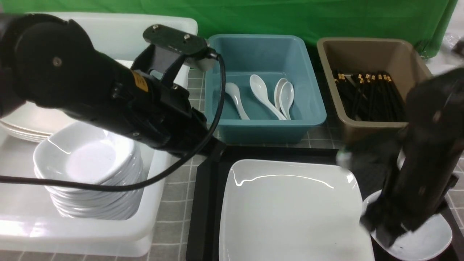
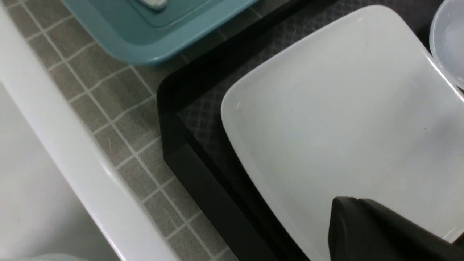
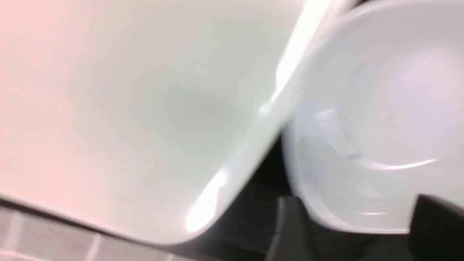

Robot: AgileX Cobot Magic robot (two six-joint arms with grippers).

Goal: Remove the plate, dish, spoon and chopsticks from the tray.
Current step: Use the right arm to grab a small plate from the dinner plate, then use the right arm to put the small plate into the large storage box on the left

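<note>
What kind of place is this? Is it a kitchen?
Probably a dish-sorting station, maybe a test setup rather than a real kitchen. A teal bin holds white spoons, a brown bin holds black chopsticks, and a white tub holds stacked dishes, with a green cloth hung behind.

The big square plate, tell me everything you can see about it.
The plate is a large, glossy white square with rounded corners and a shallow raised rim, ceramic by the look. It is empty and lies flat, right way up, on the black tray, covering most of its floor. Its near edge runs out of the front view. The small white dish sits close against its right edge; whether the two touch is unclear.
</note>
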